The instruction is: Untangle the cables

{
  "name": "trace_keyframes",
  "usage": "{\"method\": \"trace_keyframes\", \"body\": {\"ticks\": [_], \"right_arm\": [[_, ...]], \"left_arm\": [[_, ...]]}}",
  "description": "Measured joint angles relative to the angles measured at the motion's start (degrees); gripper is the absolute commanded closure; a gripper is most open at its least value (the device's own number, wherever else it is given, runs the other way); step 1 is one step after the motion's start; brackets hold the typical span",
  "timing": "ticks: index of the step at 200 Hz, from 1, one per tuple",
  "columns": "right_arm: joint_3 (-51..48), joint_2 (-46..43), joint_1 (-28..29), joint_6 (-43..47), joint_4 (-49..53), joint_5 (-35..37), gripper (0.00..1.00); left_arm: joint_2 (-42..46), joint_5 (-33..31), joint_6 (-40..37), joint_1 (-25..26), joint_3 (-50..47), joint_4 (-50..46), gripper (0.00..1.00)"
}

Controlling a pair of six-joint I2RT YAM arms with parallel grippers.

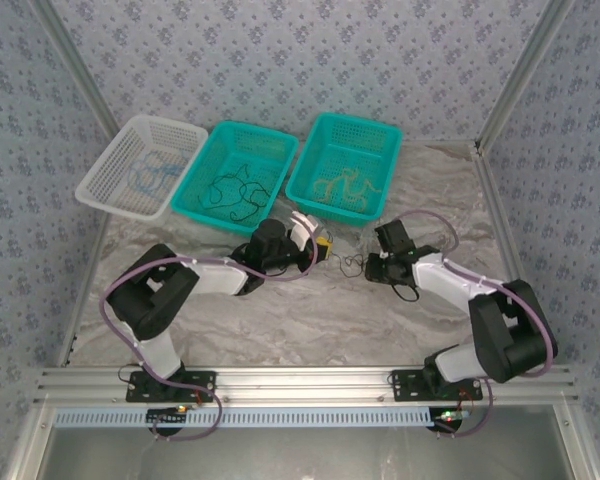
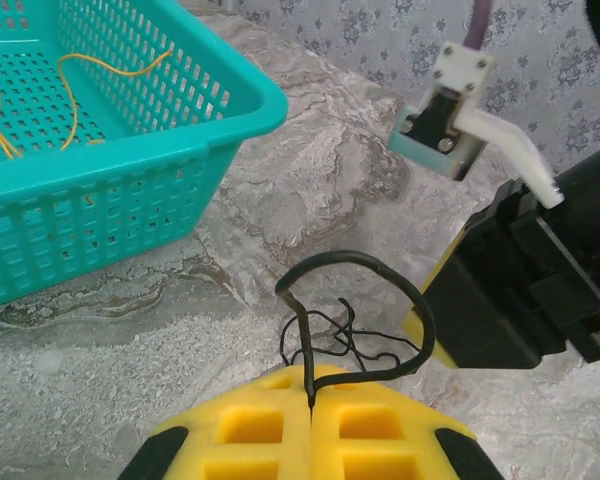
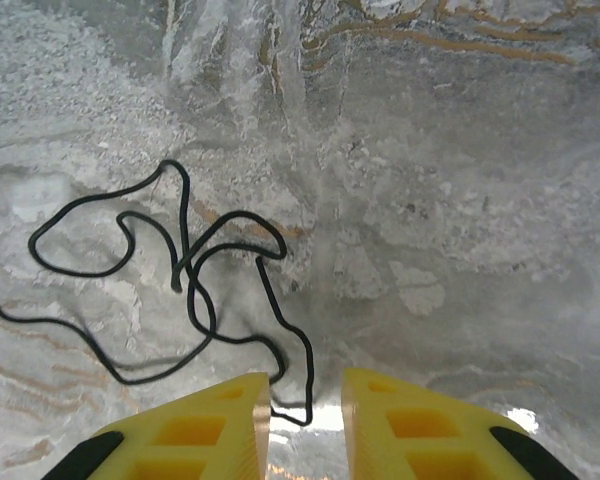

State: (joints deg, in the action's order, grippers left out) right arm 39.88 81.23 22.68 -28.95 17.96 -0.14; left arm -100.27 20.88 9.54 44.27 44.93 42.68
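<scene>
A thin black cable (image 2: 417, 312) arches up from my left gripper (image 2: 310, 378), which is shut on it well above the table; its tangled rest (image 2: 352, 338) lies beyond. From above, this left gripper (image 1: 326, 246) sits in front of the right teal basket, and the black cable (image 1: 350, 263) runs between the two grippers. My right gripper (image 3: 305, 392) is open and low over the table, with the near loop of the curly black cable (image 3: 188, 262) lying between its fingers. From above, the right gripper (image 1: 373, 266) faces the left one.
Three baskets stand at the back: a white basket (image 1: 111, 182) with blue cables (image 1: 148, 172), a teal basket (image 1: 199, 171) with black cables (image 1: 235, 190), and a teal basket (image 1: 380, 175) with yellow cables (image 1: 342, 186). Marbled table surface lies in front.
</scene>
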Motion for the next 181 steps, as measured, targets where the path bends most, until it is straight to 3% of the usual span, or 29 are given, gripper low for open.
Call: {"method": "trace_keyframes", "body": {"ticks": [89, 118, 140, 181], "right_arm": [[3.78, 7.19, 2.56, -0.5, 1.05, 4.26, 0.78], [4.33, 7.98, 2.95, -1.73, 1.73, 6.01, 0.87], [3.93, 7.19, 3.26, -2.64, 1.42, 6.84, 1.0], [1.18, -2.16, 1.75, -3.17, 2.05, 8.81, 1.0]], "left_arm": [[0.55, -0.83, 0.0, 0.0, -0.52, 0.0, 1.0], [0.79, -1.38, 0.0, -0.02, -0.63, 0.02, 1.0], [2.34, -2.29, 0.2, -0.39, -1.53, 0.0, 1.0], [9.6, -8.66, 1.07, -1.92, -3.67, -1.81, 1.0]]}}
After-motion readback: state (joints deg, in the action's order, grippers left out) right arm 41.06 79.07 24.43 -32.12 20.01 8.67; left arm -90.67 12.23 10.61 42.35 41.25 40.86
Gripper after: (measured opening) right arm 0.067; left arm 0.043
